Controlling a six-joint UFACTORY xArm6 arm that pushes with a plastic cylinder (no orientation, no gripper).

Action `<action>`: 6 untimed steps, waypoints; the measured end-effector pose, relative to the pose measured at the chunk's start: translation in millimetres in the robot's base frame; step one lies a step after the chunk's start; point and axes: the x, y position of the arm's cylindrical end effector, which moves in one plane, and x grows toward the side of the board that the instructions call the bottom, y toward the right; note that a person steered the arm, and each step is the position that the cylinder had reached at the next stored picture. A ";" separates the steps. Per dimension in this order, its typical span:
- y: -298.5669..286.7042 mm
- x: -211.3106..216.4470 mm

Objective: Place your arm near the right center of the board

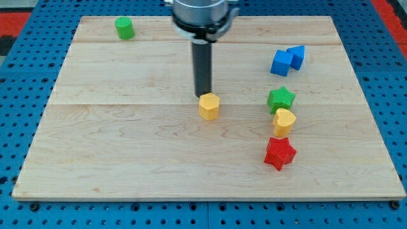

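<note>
Nearest the view's bottom, a red star block (pixel 280 153) is lying on the wooden bench (pixel 127 152), toward the view's right. Just above it a yellow heart-shaped block (pixel 284 120) is sitting, touching or nearly touching a green star block (pixel 280 99) above that; the three are forming a short column running up the right side.

At mid-board a yellow hexagonal block (pixel 208 106) is standing alone. The rod is coming straight down from the arm's grey collar (pixel 200 16) at the view's top, and its tip (pixel 203 96) is resting just behind that yellow hexagonal block, touching it or very nearly so; contact cannot be confirmed. The arm is carrying no tool, only the rod, so there is nothing to be apart or together.

The tip is standing at the board's centre, well apart from the right-centre area where the green star is sitting.

Farther back on the right, two blue blocks (pixel 287 60) are sitting pressed together. At the far left, a green cylinder (pixel 124 28) is standing alone.
</note>
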 end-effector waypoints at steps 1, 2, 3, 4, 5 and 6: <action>50.9 2.2; 69.7 -10.3; 94.9 -54.0; 172.8 -48.2; 250.8 -20.8; 223.8 51.9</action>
